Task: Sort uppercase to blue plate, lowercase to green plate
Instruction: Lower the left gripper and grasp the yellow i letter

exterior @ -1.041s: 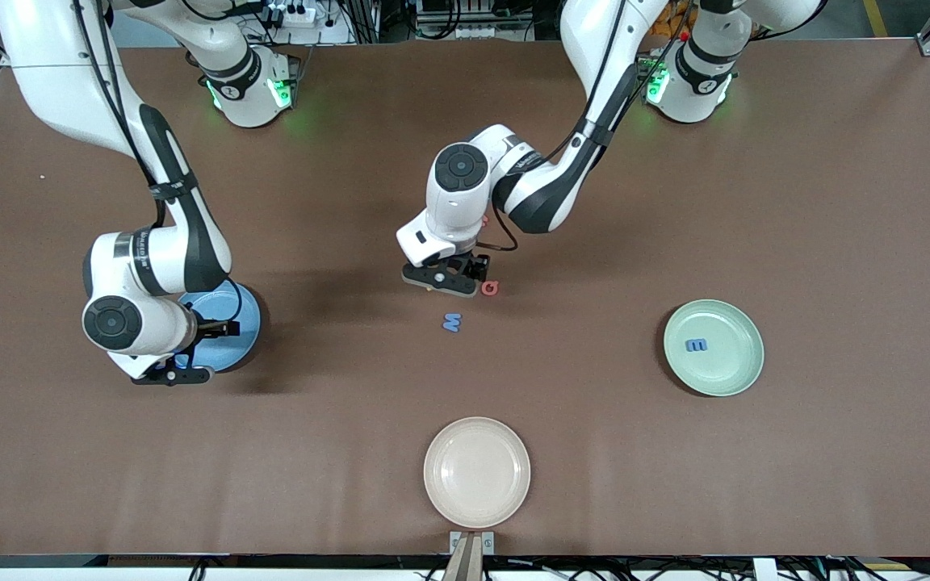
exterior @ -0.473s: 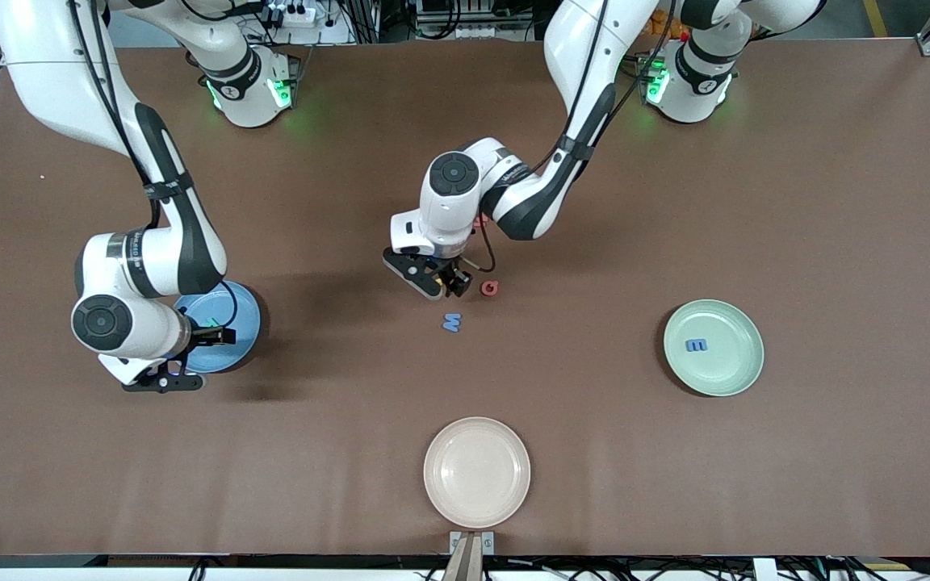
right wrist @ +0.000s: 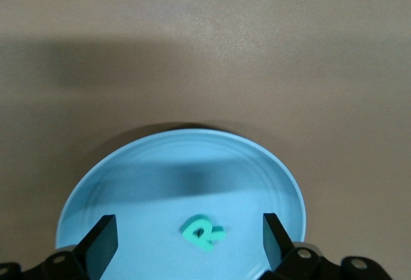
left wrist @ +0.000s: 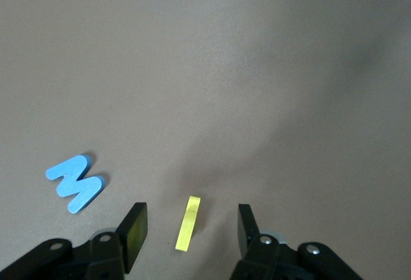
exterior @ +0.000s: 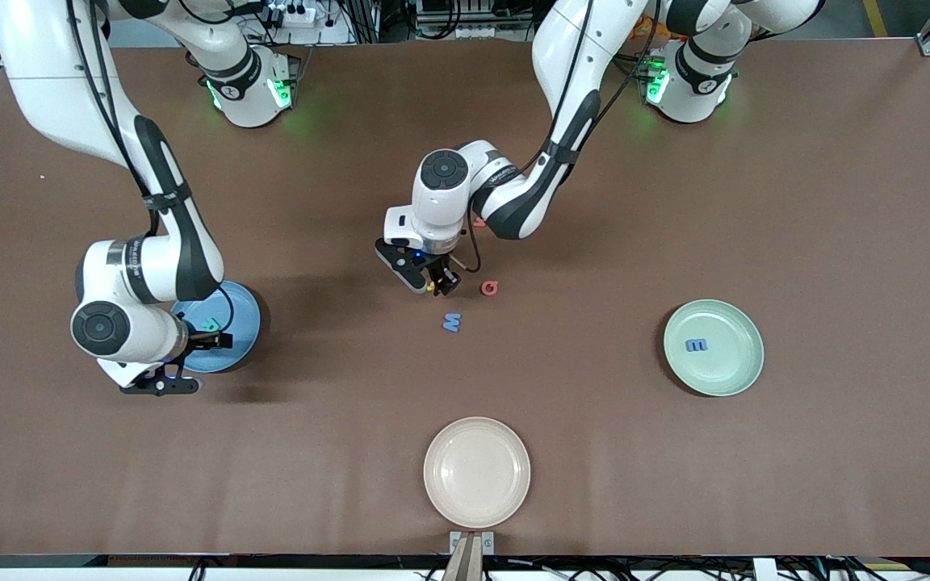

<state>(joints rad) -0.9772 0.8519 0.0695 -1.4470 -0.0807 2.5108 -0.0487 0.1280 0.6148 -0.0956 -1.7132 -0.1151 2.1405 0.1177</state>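
Two letters sorted, we count at least three left.
Green R [right wrist: 201,234] on blue plate [exterior: 240,307], blue m [exterior: 696,345] on green plate [exterior: 743,367]; left hand [left wrist: 189,225] open astride yellow i [left wrist: 187,223]; right hand [right wrist: 186,238] open over blue plate; M [exterior: 452,323], Q [exterior: 489,287] wait on tabletop [exterior: 756,202].

A robotics lab: two white arms are bolted along one edge of a brown-covered table [exterior: 836,202], with aluminium framing at its corner, a power strip [exterior: 297,14] and loose cables past that edge, and a camera mount at the other.
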